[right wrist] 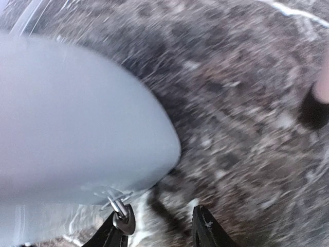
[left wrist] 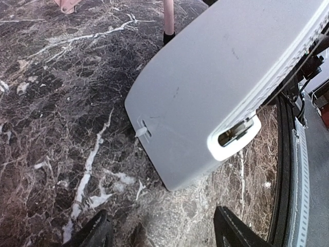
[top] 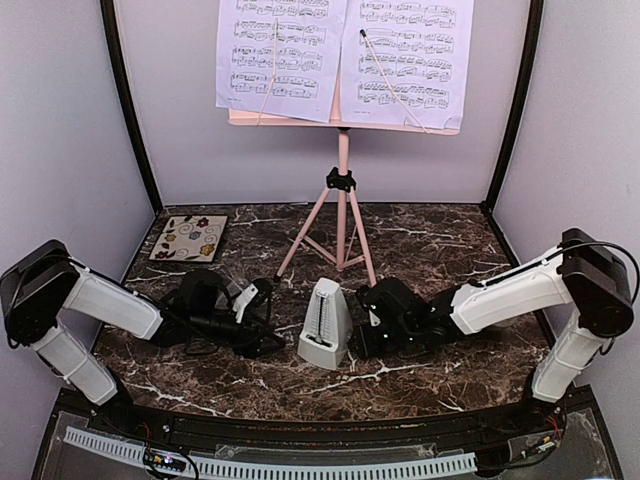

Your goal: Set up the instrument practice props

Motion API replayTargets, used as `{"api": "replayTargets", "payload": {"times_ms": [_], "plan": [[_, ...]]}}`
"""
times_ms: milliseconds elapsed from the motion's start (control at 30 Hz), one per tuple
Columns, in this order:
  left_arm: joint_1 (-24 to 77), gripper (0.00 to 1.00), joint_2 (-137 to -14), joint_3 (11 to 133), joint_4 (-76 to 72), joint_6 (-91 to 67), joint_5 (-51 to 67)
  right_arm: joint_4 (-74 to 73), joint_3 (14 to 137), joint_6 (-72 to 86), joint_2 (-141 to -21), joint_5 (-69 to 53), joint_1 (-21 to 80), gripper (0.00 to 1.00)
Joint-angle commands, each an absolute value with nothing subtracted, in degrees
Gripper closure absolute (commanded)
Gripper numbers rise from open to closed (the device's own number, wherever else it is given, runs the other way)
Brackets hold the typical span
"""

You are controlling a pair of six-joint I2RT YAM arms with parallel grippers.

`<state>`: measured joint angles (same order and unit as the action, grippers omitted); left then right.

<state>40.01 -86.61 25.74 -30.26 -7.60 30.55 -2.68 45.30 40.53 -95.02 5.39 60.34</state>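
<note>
The pink tripod music stand stands at the back centre, with white sheet-music pages on its desk. The grey-white pyramid metronome stands upright on the marble table in front of it. My left gripper is just left of it, open and empty. In the left wrist view the metronome lies ahead of the open gripper. My right gripper is just right of it. The right wrist view is blurred: the gripper is open beside the metronome, one fingertip by its metal winding key.
A square floral coaster lies at the back left of the dark marble table. Lavender walls close the sides and back. One foot of the stand shows beyond the metronome in the left wrist view.
</note>
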Motion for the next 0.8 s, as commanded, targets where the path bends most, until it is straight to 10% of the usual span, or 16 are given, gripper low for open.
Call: {"api": "replayTargets", "payload": {"times_ms": [0, 300, 767], "plan": [[39.73, 0.32, -90.06, 29.29, -30.68, -5.28, 34.49, -1.07, 47.24, 36.91, -94.46, 7.37, 56.85, 0.55], [40.37, 0.36, -97.98, 36.00, -33.82, -4.06, 39.36, -3.20, 51.39, 31.45, -94.07, 4.69, 55.22, 0.51], [47.76, 0.48, -104.55, 39.03, -42.18, -8.89, 39.82, -18.73, 55.96, 37.13, -76.92, 5.48, 56.64, 0.00]]}}
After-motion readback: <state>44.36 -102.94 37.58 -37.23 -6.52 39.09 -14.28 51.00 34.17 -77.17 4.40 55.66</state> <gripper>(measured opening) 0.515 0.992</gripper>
